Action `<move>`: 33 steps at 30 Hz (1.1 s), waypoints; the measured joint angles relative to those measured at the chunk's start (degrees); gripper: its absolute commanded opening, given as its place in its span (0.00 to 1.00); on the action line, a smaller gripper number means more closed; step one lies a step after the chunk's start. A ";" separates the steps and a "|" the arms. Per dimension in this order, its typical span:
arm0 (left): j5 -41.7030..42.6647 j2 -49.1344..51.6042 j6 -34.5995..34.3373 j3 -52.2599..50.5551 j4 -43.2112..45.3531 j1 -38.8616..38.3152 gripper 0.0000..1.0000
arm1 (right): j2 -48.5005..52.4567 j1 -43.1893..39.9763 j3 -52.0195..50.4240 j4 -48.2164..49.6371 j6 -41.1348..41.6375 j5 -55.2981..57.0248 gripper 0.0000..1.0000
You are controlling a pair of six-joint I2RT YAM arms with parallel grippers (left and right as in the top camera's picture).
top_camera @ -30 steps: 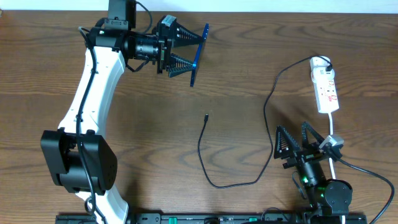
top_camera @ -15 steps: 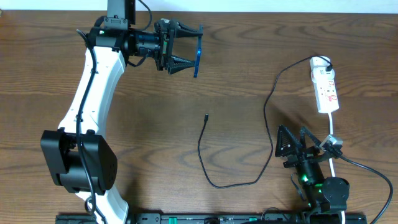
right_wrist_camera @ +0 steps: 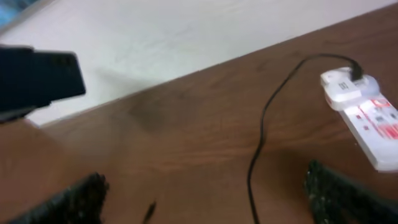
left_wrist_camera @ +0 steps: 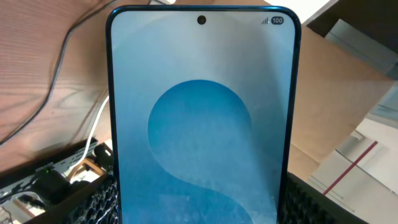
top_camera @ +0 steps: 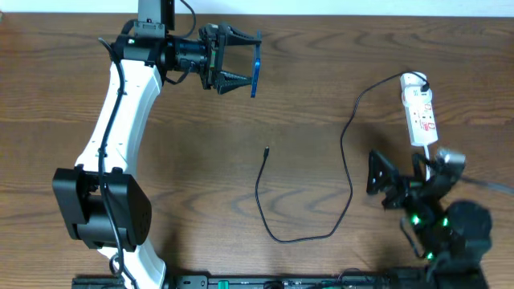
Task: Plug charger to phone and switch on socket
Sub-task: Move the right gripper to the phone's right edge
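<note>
Brown wooden counter [top_camera: 64, 120] throughout. Phone [top_camera: 254, 68] held on edge near far side, screen lit blue, pinched between left fingers [top_camera: 233, 79]. Charger [top_camera: 259, 189] looped at centre, tip lying free, other end plugged into socket [top_camera: 421, 112] at right. Right fingers [top_camera: 374, 174] spread, empty, near socket.

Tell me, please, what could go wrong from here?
The left gripper holds the phone in the air by its edges; a slip could drop it. The charger tip lies flat on the table, small and hard to pinch. Its cable loops close to the open right gripper and might snag.
</note>
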 measured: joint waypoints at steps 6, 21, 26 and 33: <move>-0.07 0.00 -0.17 0.00 0.09 0.00 0.71 | 12.41 0.00 3.34 7.96 -0.37 -16.55 0.91; -0.11 0.00 -0.59 0.00 0.00 0.00 0.71 | 47.10 29.99 46.53 -30.34 -4.13 8.87 0.99; -0.09 0.00 -0.61 0.00 0.07 -0.02 0.71 | 57.37 36.89 57.61 -32.98 -2.86 23.02 0.99; -0.09 0.00 -0.61 0.00 0.04 0.00 0.71 | 58.03 39.98 58.34 -21.66 -1.09 20.35 0.99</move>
